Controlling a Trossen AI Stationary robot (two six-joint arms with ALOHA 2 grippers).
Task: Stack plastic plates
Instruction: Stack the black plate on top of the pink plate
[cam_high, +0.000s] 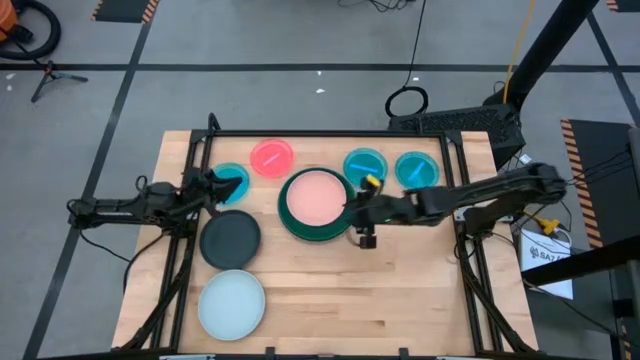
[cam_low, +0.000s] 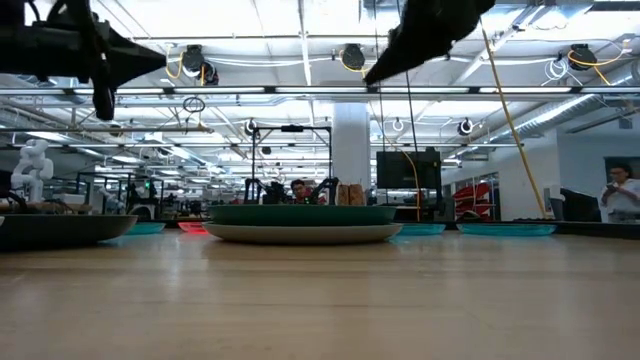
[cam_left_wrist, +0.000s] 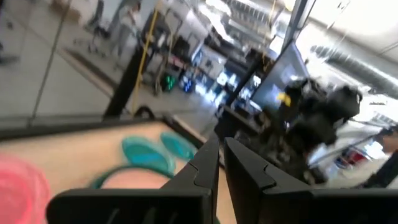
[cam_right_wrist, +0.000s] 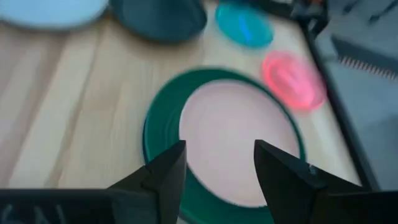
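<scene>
A salmon-pink plate (cam_high: 318, 197) lies in a dark green plate (cam_high: 292, 218), and the low view shows a grey plate (cam_low: 303, 234) under the green one (cam_low: 303, 213). Loose on the table are a black plate (cam_high: 230, 238), a pale blue plate (cam_high: 231, 303), a pink-red plate (cam_high: 271, 157) and three bright blue plates (cam_high: 231, 180) (cam_high: 364, 165) (cam_high: 414, 168). My right gripper (cam_high: 350, 208) (cam_right_wrist: 217, 168) hangs open above the stack's right rim, clear of it. My left gripper (cam_high: 213, 183) (cam_left_wrist: 222, 155) is shut and raised beside the left blue plate.
The dark frame rails (cam_high: 190, 170) run along the table's left, far and right edges. Bare wood (cam_high: 380, 300) lies on the near right part of the table. Beyond the table is a workshop room with a person (cam_low: 620, 195) at the far right.
</scene>
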